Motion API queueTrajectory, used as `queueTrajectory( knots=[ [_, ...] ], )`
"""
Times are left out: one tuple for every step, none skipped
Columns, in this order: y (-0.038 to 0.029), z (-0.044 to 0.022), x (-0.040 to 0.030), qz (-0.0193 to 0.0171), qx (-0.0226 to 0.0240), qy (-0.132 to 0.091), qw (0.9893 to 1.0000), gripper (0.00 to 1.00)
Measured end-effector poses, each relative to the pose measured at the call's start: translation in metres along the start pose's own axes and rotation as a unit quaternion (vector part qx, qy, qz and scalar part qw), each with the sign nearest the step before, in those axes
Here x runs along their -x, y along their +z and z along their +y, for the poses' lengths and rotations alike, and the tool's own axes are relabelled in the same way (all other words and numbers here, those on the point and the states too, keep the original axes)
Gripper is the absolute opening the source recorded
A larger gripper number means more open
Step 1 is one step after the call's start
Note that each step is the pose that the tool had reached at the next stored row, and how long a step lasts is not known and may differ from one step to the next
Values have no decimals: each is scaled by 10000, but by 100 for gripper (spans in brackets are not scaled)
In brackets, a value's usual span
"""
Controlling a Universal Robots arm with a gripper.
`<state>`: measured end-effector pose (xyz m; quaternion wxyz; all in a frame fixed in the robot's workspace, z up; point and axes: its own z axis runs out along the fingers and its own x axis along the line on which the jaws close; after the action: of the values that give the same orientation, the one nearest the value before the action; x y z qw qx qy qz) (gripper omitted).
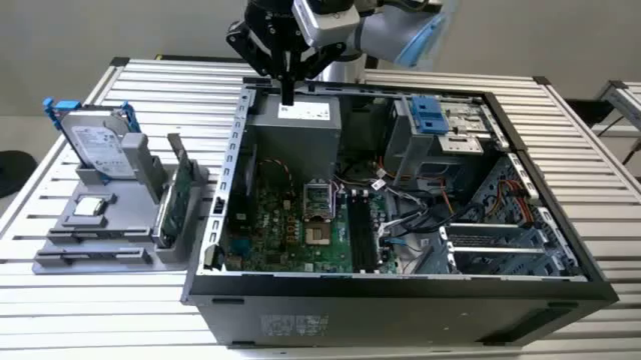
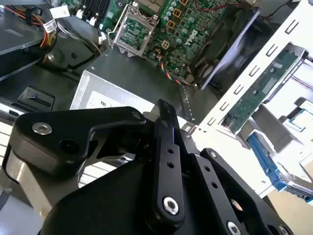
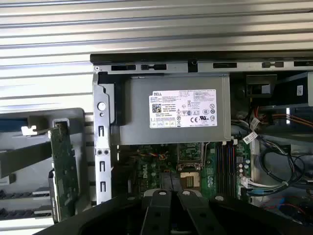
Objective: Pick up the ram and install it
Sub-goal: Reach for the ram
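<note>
Gripper [image 1: 287, 97] above power supply [image 1: 293, 131]

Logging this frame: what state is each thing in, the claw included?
claw: shut, hanging above the power supply.
case: lying on its side, panel off, open upward.
hard drive: standing upright in the holder.
green card: standing on edge in the holder.
memory slots: appear empty.

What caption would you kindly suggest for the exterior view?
Tool poised over the open computer case, with a parts stand alongside.
</note>
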<state>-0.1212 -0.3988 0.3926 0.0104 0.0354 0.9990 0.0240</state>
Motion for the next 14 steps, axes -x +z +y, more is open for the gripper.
queueTrajectory(
  knots=[
    [0, 0, 0, 0, 0, 0, 10000, 0],
    [0, 0, 0, 0, 0, 0, 10000, 0],
    [0, 0, 0, 0, 0, 0, 10000, 0],
    [0, 0, 0, 0, 0, 0, 10000, 0],
    [0, 0, 0, 0, 0, 0, 10000, 0],
    [0, 0, 0, 0, 0, 0, 10000, 0],
    [0, 0, 0, 0, 0, 0, 10000, 0],
    [0, 0, 0, 0, 0, 0, 10000, 0],
    [0, 0, 0, 0, 0, 0, 10000, 0],
    [0, 0, -2, 0, 0, 0, 10000, 0],
    [0, 0, -5, 0, 0, 0, 10000, 0],
    [0, -1, -11, 0, 1, 0, 10000, 0],
    [0, -2, -20, 0, 0, 0, 10000, 0],
    [0, -2, -30, 0, 0, 0, 10000, 0]
  ],
)
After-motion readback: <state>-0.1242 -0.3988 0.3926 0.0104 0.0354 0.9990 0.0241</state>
